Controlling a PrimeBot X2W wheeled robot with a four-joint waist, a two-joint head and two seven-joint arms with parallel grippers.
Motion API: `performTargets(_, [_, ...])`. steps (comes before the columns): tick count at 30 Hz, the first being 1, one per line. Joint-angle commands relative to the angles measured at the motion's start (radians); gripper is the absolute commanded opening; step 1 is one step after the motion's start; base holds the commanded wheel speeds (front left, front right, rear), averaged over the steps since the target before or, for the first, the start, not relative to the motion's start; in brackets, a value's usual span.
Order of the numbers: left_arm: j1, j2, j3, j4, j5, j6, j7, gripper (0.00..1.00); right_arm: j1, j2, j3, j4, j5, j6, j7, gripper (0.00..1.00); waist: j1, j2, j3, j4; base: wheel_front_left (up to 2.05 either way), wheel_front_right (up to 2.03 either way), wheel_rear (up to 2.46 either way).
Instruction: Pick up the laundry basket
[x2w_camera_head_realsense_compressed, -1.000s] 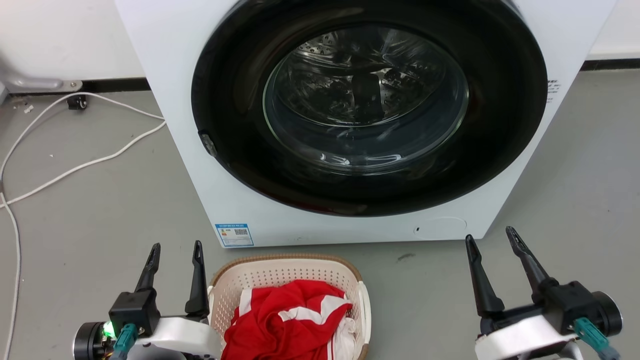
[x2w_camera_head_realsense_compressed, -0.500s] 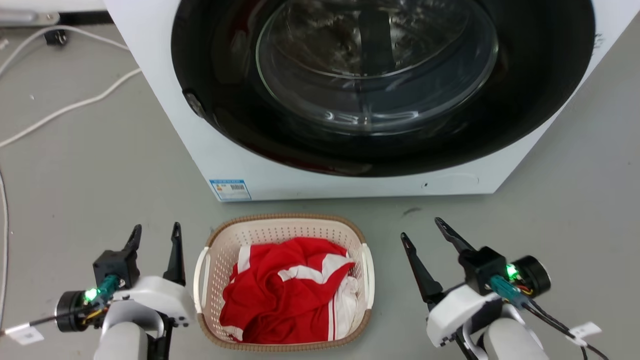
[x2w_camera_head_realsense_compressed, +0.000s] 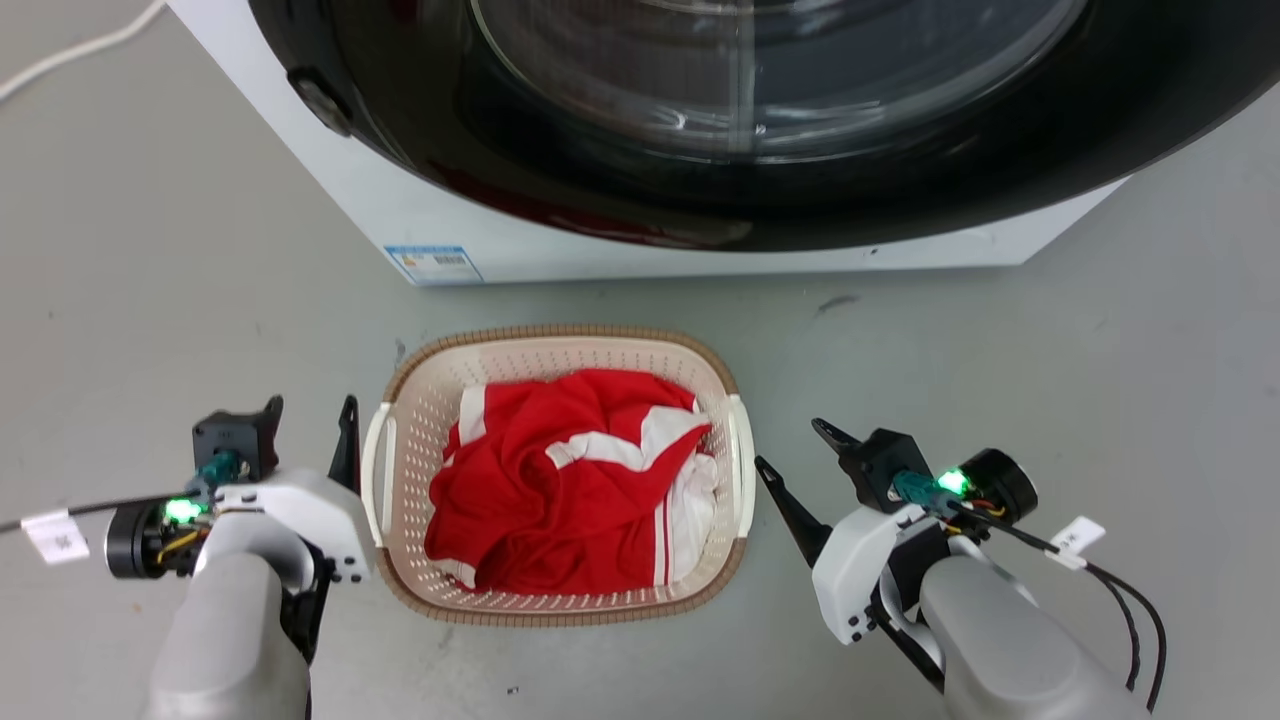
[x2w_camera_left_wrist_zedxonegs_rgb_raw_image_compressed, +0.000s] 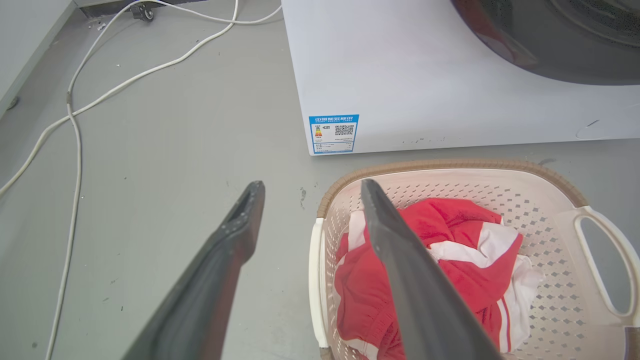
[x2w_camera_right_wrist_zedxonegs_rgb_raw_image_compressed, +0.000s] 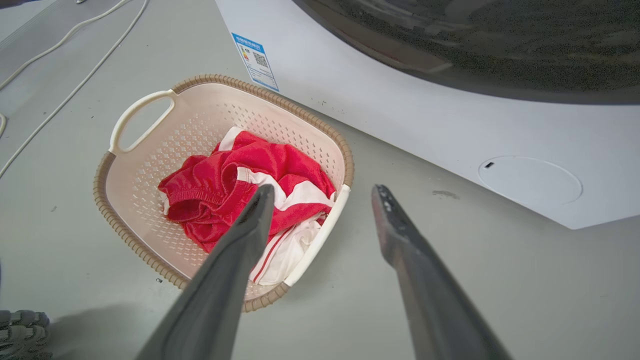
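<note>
Overhead, laundry basket on the floor before the washer, red-and-white garment inside, left end effector and right end effector spread empty either side of it, right wrist view adds washer's round hatch.

Head cam tilted down. Right gripper moved in: laundry basket now sits just beside its inner jaw, previously well apart from both jaws.
</note>
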Motion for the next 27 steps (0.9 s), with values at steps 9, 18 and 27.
performTargets(9, [-0.160, 0.027, -0.055, 0.186, -0.008, -0.006, -0.003, 1.00, -0.166, 0.007, 0.140, 0.204, 0.119, -0.001, 0.002, 1.00, -0.0001, 0.0000, 0.154, 0.008, 0.00, 0.00, 0.00])
performTargets(18, [-0.277, 0.042, -0.092, 0.323, -0.032, -0.007, -0.003, 1.00, -0.267, 0.012, 0.243, 0.298, 0.212, -0.001, 0.019, 1.00, -0.0001, 0.0000, 0.258, 0.016, 0.00, 0.00, 0.00])
performTargets(27, [-0.357, 0.034, -0.170, 0.394, -0.083, -0.007, 0.004, 1.00, -0.343, 0.015, 0.322, 0.344, 0.298, -0.001, 0.043, 1.00, -0.0001, 0.0000, 0.362, 0.029, 0.00, 0.00, 0.00])
